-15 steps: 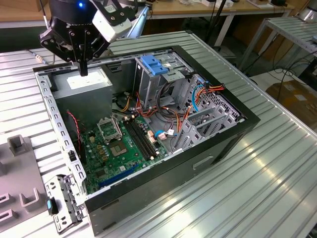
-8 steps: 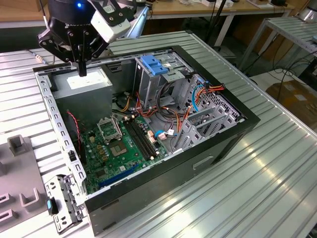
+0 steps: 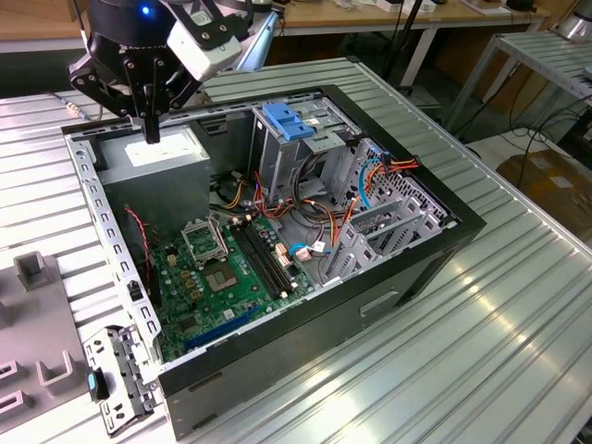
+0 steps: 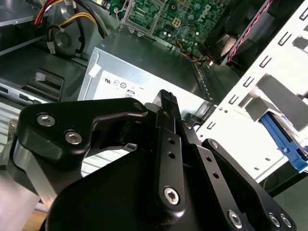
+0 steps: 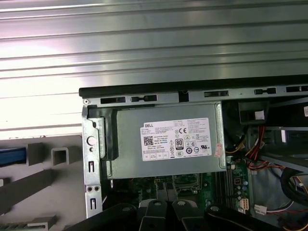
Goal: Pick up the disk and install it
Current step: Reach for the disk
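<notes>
My gripper (image 3: 151, 132) hangs over the back left corner of the open computer case (image 3: 398, 277), just above the grey power-supply box (image 3: 166, 148). Its black fingers (image 4: 166, 98) are pressed together with nothing between them. In the first wrist view, the linkages (image 5: 163, 211) sit at the picture's edge with the box's white sticker (image 5: 175, 139) beyond them. The disk is at the right of the second wrist view. A blue strip (image 5: 9, 156) shows beside the grey fixture blocks (image 5: 62, 154) outside the case; it is the disk's caddy.
Inside the case are the green motherboard (image 3: 222, 268), bundles of coloured cables (image 3: 305, 199) and a tall metal cage with a blue latch (image 3: 289, 120). A grey fixture (image 3: 32, 324) and a loose metal bracket (image 3: 116, 375) lie on the ribbed table at the exterior view's left.
</notes>
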`<state>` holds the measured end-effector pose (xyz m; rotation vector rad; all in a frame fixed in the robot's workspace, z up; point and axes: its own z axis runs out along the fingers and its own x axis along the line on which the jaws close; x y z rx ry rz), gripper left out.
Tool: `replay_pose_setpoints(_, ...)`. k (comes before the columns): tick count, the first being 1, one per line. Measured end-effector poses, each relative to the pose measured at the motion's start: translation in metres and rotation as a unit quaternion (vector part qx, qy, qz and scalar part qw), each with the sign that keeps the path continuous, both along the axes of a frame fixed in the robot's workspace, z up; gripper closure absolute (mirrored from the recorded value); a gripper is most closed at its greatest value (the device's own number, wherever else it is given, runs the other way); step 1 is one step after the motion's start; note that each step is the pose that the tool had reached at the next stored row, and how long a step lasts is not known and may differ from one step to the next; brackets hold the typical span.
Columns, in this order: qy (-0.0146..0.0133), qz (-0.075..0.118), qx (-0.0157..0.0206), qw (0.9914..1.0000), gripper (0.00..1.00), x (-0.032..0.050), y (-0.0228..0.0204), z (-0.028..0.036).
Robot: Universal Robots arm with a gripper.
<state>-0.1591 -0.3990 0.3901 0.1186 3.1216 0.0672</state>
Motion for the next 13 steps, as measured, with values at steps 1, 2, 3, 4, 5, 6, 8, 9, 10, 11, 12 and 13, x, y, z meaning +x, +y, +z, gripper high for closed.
replay_pose_setpoints(1,0.0001,0.0,0.0,1.0,0.89,-0.0002,0.0,-0.0001)
replay_pose_setpoints(2,0.0002,0.0,0.0,1.0,0.89,-0.0004,0.0,-0.0001)
replay_pose_setpoints(3,0.0003,0.0,0.0001,1.0,0.89,-0.0008,0.0,-0.0003)
replay_pose_setpoints(4,0.0003,0.0,0.0001,1.0,0.89,-0.0019,0.0,-0.0004)
replay_pose_setpoints(5,0.0004,0.0,0.0,1.0,0.89,-0.0029,0.0,-0.0004)
replay_pose_setpoints(6,0.0005,0.0,0.0,1.0,0.89,-0.004,0.0,-0.0005)
replay_pose_setpoints(8,0.0007,0.0,0.0001,1.0,0.89,-0.006,0.0,-0.0007)
replay_pose_setpoints(9,0.0009,0.0,0.0001,1.0,0.89,-0.0071,0.0,-0.0008)
replay_pose_setpoints(10,0.0012,0.0,0.0,1.0,0.89,-0.0083,0.0,-0.0009)
replay_pose_setpoints(11,0.0013,0.0,0.0001,1.0,0.89,-0.0087,0.0,-0.001)
replay_pose_setpoints(12,0.0015,0.0,0.0,1.0,0.89,-0.0092,0.0,-0.0011)
replay_pose_setpoints(13,0.0019,0.0,0.0,1.0,0.89,-0.01,0.0,-0.0011)
